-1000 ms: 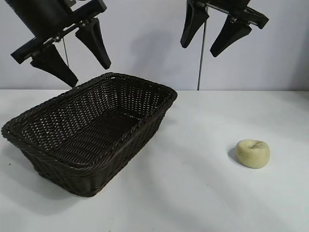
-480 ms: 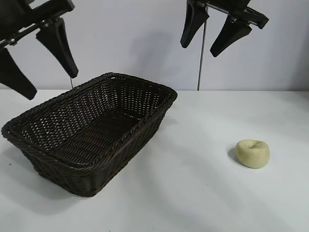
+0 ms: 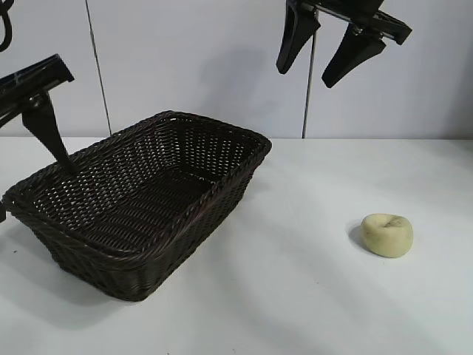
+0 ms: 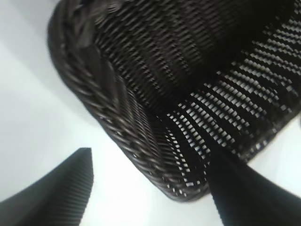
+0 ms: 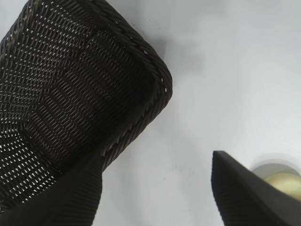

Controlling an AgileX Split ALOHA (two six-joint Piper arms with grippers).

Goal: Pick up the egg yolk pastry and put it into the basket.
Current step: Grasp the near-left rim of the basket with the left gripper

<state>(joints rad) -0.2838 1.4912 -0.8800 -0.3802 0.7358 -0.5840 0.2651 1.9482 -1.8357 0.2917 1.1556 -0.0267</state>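
Observation:
The egg yolk pastry (image 3: 387,235) is a pale yellow lump with a dimpled top, lying alone on the white table at the right. In the right wrist view the pastry (image 5: 283,181) peeks out beside one finger. The basket (image 3: 185,214), dark brown wicker, stands empty at the left. My right gripper (image 3: 307,76) hangs high above the table between basket and pastry, open and holding nothing; its own wrist view shows the right gripper (image 5: 156,157) over bare table. My left gripper (image 4: 149,153) is open and empty at the basket's outer left end, with one of its fingers (image 3: 46,133) showing at the picture's edge.
The white table (image 3: 295,296) runs wide around the pastry and in front of the basket. A pale wall with a thin vertical pole (image 3: 307,103) stands behind. The basket's braided rim (image 4: 101,89) passes close under the left fingers.
The left arm has swung left and down, from above the basket to its left end, partly leaving the exterior view. The right gripper, basket and pastry have not moved.

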